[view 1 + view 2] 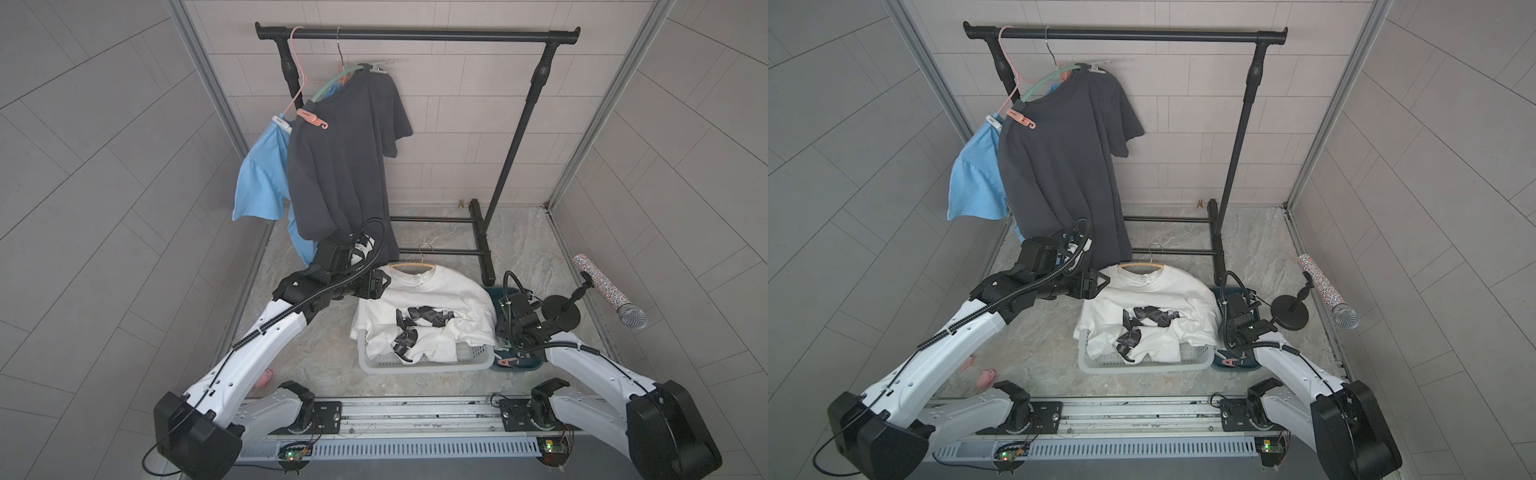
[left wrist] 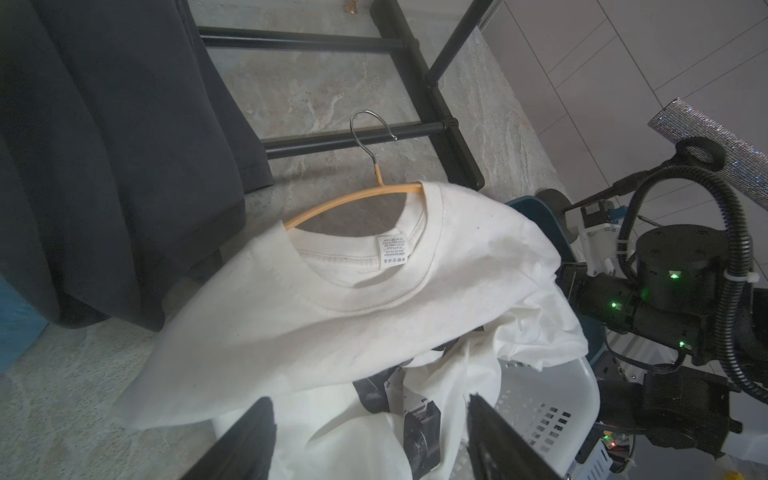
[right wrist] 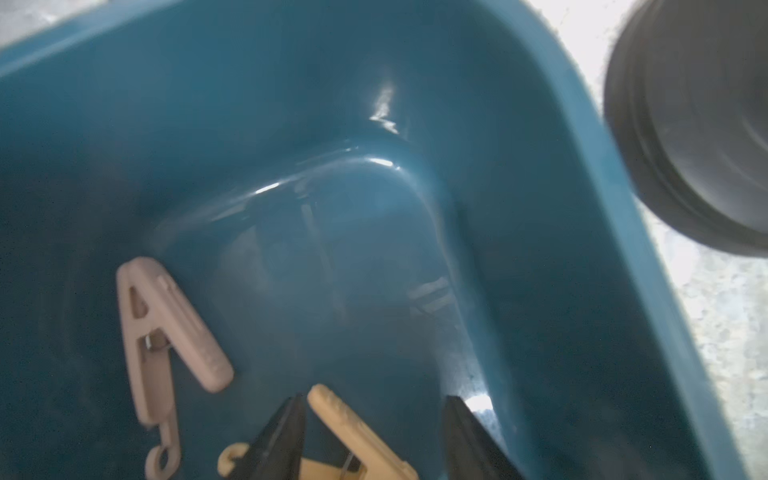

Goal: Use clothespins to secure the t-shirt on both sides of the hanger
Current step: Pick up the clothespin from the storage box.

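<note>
Right wrist view: the right gripper (image 3: pixel 374 401), fingers apart, straddles a pale yellow plastic clothespin (image 3: pixel 357 436) in the right-hand teal plastic tub (image 3: pixel 374 104); probably pickup, needing a square close. The left gripper (image 2: pixel 368 403) is spread too.

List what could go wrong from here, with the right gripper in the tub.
1. The yellow clothespin lies slanted between the right gripper's open jaws; closing may catch it askew, so it slips or twists.
2. The pale clothespin lies close beside it in the blue tub; a finger may knock it.
3. The white t-shirt lies crumpled over the basket, only the middle of its hanger bare; a pin there may miss the cloth.
</note>
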Available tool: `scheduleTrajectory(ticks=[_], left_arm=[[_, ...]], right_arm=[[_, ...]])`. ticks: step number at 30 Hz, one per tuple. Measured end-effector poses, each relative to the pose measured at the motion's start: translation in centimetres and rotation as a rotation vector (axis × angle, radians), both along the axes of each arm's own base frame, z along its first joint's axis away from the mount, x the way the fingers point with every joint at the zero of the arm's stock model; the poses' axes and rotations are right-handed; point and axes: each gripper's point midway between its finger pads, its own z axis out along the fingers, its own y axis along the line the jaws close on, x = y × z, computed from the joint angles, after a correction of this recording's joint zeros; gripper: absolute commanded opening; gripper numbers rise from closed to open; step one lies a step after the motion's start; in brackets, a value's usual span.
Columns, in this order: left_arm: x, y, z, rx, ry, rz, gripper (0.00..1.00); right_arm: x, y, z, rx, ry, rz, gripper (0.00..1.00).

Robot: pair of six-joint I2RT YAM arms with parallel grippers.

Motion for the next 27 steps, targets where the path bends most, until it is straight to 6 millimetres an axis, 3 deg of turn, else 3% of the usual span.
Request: scheduleTrajectory(ticks=[12,21,27], left_arm=[[0.1,0.2,-0.6,0.015,0.002,0.008,0.76],[0.0,0.7,0.2,0.014,-0.031,0.025,0.76],[-0.2,1.0,0.8,0.012,-0.053,0.035,0.76]], right_arm=[[0.4,-1.6,-0.7,0.017,0.001,-0.101,0.30],[0.3,-2.2,-0.8,0.031,-0.028,-0.142,0.01],[0.3,-2.6,0.2,0.071,-0.073,-0.177,0.00]])
